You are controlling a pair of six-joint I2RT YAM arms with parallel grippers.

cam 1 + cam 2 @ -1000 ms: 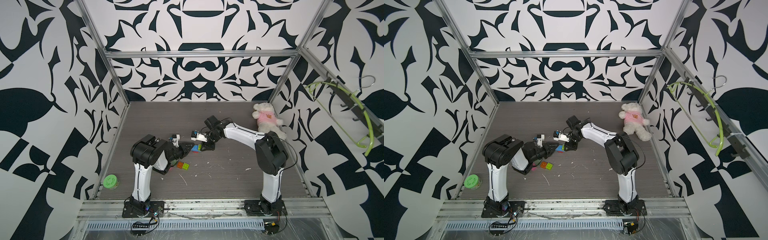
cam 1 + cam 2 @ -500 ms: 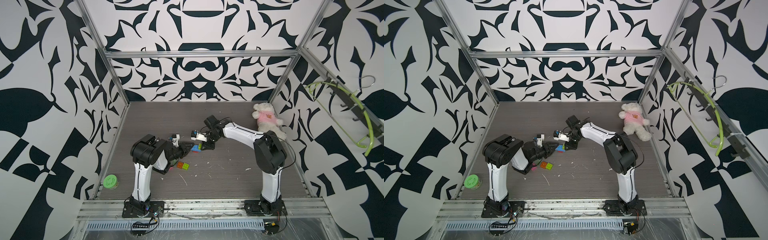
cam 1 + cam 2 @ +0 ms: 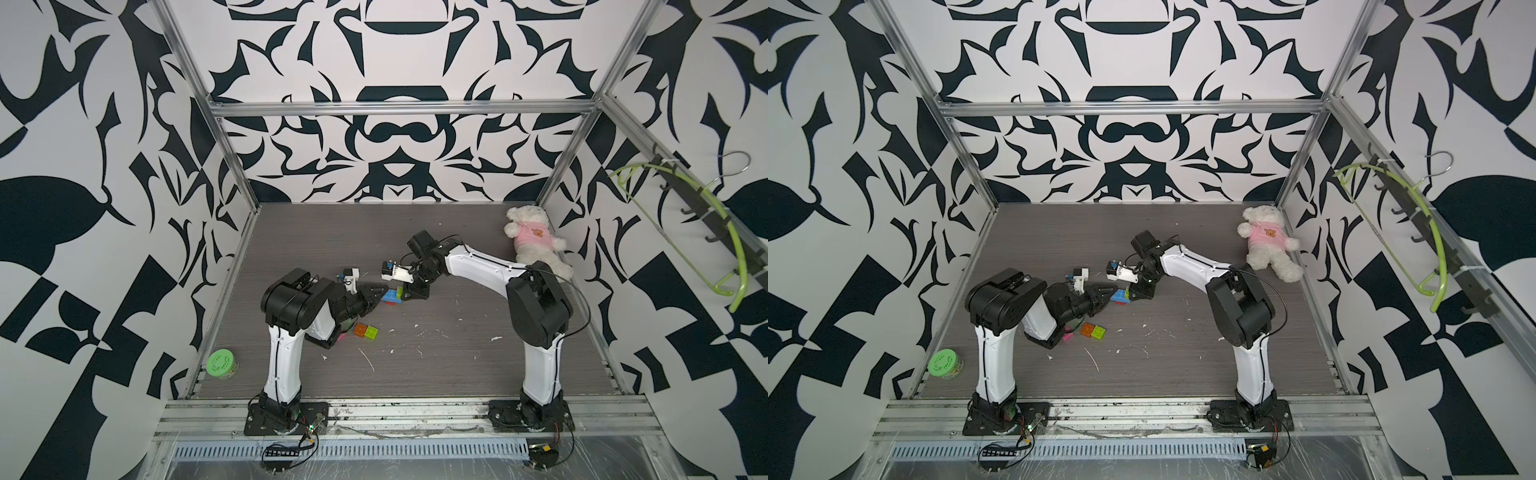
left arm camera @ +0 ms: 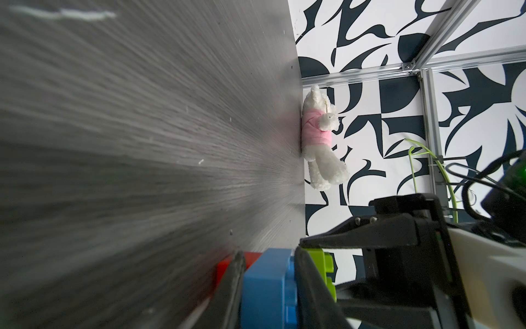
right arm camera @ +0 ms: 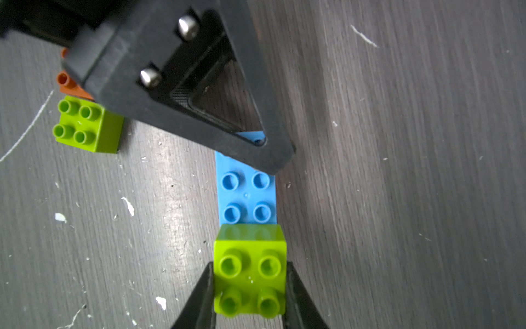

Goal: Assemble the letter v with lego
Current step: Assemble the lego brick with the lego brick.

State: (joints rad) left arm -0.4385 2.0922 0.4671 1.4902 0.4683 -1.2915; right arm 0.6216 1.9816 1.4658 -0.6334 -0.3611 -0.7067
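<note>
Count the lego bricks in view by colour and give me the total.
Lime green: 2, the held lime green brick and the loose lime green brick
Blue: 1, the blue brick
Red: 1, the red brick
Orange: 1, the orange brick
Pink: 1, the pink brick
Dark green: 1, the dark green brick
Total: 7
</note>
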